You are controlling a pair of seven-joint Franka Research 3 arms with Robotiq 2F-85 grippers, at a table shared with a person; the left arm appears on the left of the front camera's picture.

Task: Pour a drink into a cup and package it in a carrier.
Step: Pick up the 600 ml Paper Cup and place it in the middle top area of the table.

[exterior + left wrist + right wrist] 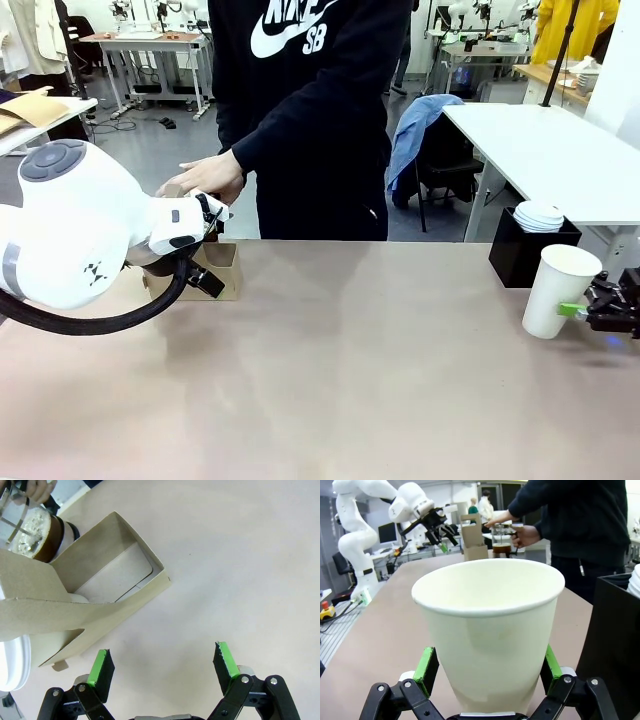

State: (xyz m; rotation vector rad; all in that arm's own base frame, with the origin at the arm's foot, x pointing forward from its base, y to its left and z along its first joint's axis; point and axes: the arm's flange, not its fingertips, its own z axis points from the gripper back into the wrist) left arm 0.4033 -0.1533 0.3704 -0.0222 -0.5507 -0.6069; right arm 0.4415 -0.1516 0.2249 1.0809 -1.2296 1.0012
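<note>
At 3 o'clock, right end effector (487,652) pinches the empty cup (485,625), seemingly for pouring; left end effector (162,650) hovers spread by the carrier (107,555)

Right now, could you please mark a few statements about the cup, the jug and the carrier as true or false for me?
1. The left pincer is open and holds nothing. True.
2. The paper cup sits in the carrier. False: it stands on the table between the right pincer's pads, far from the carrier.
3. A person's hand is on the glass jug. True.
4. The glass jug is empty. False: it holds a dark brown drink.
5. The black box stands beside the carrier. False: it stands near the paper cup, on the robot's right.
</note>
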